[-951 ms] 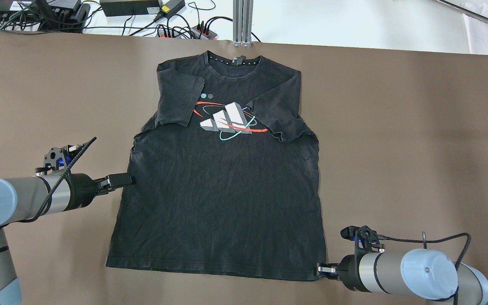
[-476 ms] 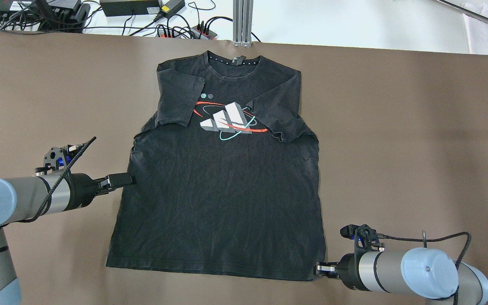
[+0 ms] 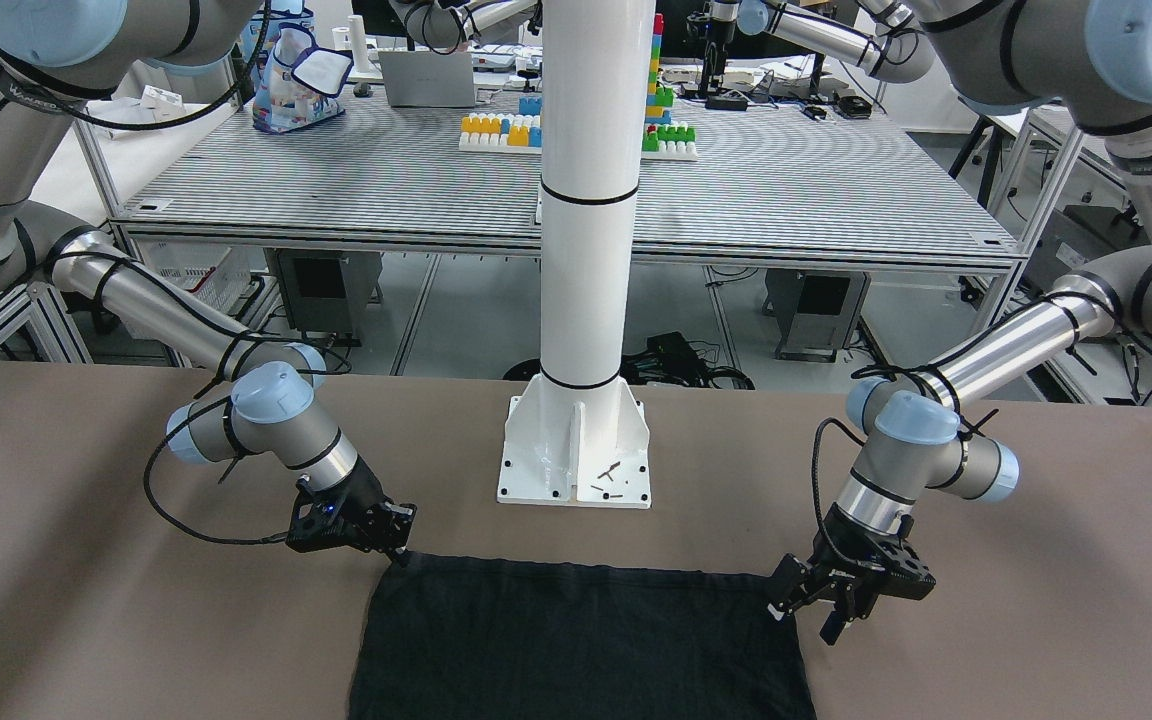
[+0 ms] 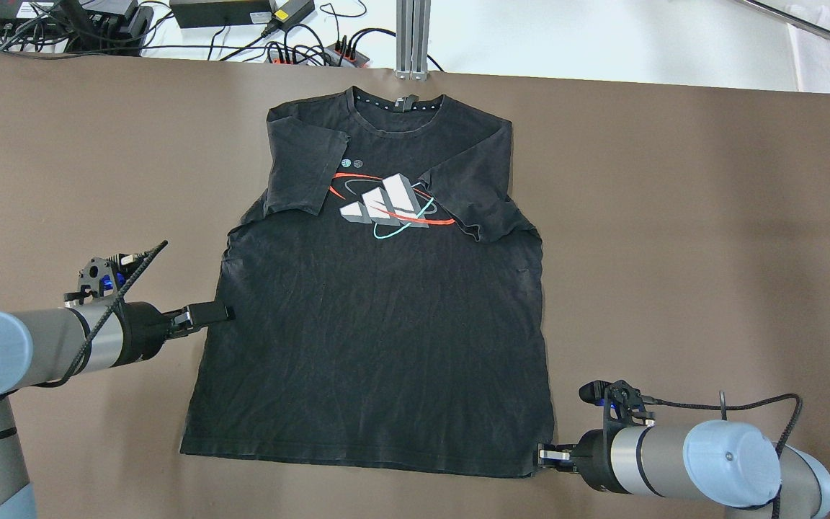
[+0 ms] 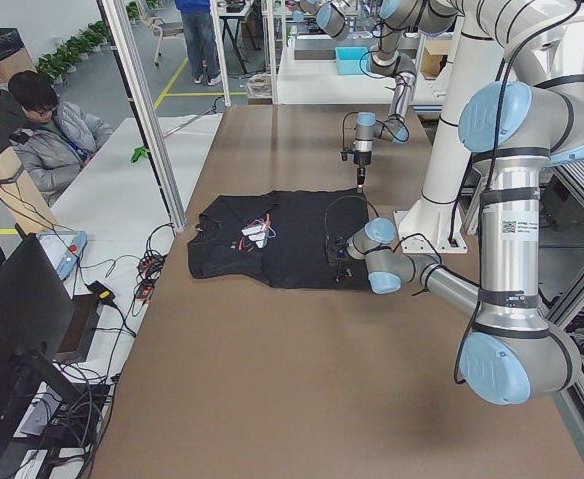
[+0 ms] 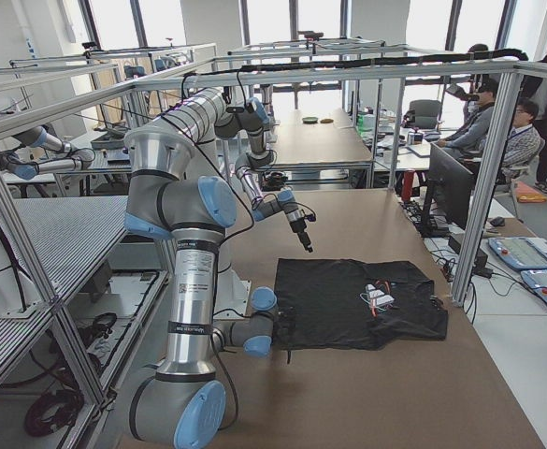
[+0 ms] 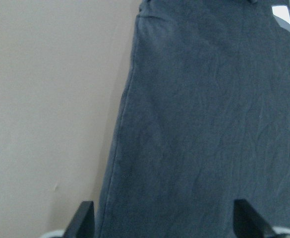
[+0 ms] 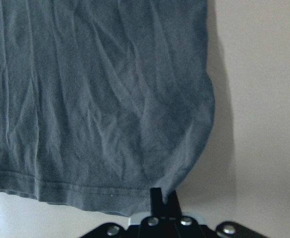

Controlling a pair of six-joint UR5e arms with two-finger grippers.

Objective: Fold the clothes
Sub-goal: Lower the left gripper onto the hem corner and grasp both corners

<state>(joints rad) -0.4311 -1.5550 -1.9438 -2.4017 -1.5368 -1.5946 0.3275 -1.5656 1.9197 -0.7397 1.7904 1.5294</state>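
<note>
The clothes are one black T-shirt (image 4: pixel 379 324) with a white, red and teal print, lying flat on the brown table with both sleeves folded inward. My left gripper (image 4: pixel 217 313) sits at the shirt's left side edge, about halfway down. In the left wrist view its fingers (image 7: pixel 85 224) stand wide apart over that edge, open. My right gripper (image 4: pixel 546 455) is at the shirt's near right hem corner. In the right wrist view the right gripper (image 8: pixel 163 198) is shut on that corner of the shirt (image 8: pixel 100 99).
The white pillar's base plate (image 3: pixel 576 455) stands just behind the near hem. An aluminium post (image 4: pixel 412 40) with cables and power strips (image 4: pixel 300 50) lines the far table edge. People sit at desks beyond the table (image 5: pixel 42 130).
My left arm has shifted slightly toward the robot along the shirt's left edge. The right gripper has stayed at the hem corner.
</note>
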